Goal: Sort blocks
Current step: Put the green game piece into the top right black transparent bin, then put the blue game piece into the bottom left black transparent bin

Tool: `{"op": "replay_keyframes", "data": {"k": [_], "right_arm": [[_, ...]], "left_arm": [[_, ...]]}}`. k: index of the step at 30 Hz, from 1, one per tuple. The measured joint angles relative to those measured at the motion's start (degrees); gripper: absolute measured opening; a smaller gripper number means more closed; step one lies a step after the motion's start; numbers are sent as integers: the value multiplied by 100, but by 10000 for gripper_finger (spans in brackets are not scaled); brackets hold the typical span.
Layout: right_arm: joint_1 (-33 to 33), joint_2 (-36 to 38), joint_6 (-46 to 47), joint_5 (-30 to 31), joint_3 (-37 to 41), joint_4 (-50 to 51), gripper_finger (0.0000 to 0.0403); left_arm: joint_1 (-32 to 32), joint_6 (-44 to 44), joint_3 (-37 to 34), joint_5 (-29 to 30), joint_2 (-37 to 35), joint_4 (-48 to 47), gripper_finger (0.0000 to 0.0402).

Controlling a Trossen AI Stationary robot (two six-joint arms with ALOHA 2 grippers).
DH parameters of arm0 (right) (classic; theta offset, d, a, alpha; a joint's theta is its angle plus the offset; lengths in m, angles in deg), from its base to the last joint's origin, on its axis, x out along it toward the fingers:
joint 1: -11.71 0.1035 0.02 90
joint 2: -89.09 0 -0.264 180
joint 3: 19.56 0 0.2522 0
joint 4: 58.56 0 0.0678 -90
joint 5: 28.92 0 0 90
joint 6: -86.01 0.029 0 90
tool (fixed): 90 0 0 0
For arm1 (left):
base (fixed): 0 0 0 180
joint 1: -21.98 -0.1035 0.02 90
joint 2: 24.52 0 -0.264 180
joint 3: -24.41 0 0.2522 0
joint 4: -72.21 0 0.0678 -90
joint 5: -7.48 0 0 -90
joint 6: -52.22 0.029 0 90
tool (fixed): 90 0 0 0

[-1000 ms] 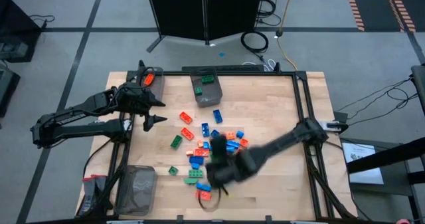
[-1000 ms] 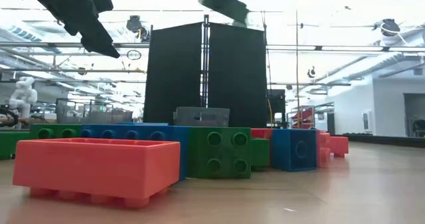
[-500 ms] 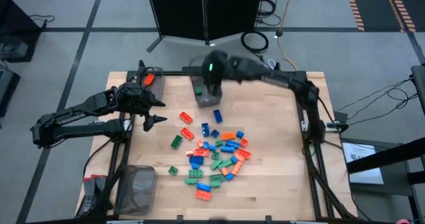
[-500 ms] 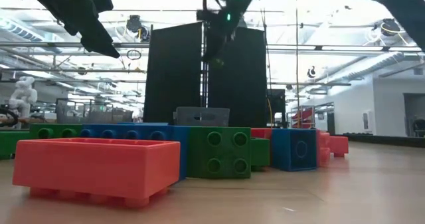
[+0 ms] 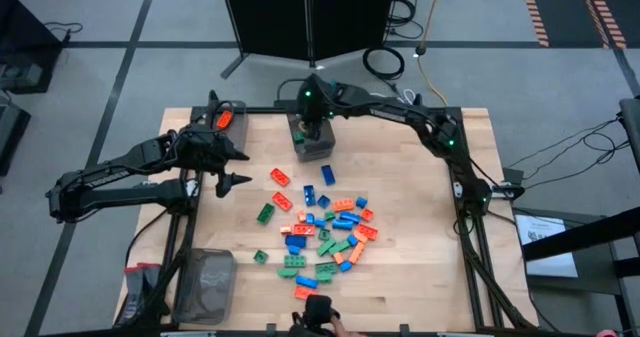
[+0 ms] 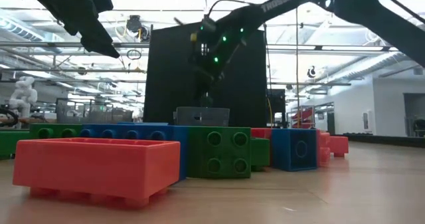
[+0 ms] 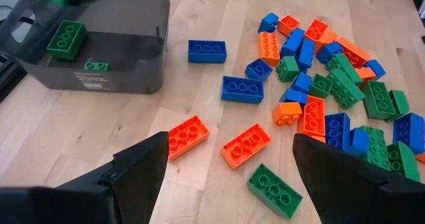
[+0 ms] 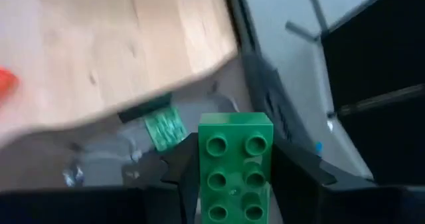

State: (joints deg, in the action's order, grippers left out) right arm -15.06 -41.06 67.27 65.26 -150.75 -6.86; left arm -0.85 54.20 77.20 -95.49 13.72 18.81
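Sorting is barely getting going: right gripper (image 8: 236,184) is pinching a green brick (image 8: 235,165) over the bin (image 5: 311,142), left gripper (image 7: 229,161) idling spread, pile (image 5: 325,232) waiting.

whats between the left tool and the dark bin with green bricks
Bare wood only, in the high view: left tool, dark translucent bin holding green studded bricks.

The blocks (image 5: 325,227) lie scattered over the middle of the table (image 5: 420,177). One bin (image 5: 311,137) sits at the far edge with the right gripper (image 5: 312,129) above it; another bin (image 5: 204,285) sits at the near left corner. The left gripper (image 5: 232,167) hangs over the left side.
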Motion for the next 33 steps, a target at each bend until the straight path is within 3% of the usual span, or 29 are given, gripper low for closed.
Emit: {"op": "replay_keyframes", "data": {"k": [8,13,18,23,29,33], "right_arm": [[62,-48,-79,-7,0,160,229],[168,51,-329,-50,-1,289,256],[410,691,-367,-513,-2,804,253],[950,1411,330,-1505,-13,1889,243],[2097,1546,1076,-1404,0,3229,228],[2792,1456,1320,-516,325,3382,218]], "left_arm": [[0,7,0,0,-1,4,322],[-1,4,0,0,-2,9,322],[-2,4,0,0,0,13,322],[-2,2,0,0,38,26,322],[0,0,0,-3,219,25,322],[0,0,0,-6,322,26,322]]}}
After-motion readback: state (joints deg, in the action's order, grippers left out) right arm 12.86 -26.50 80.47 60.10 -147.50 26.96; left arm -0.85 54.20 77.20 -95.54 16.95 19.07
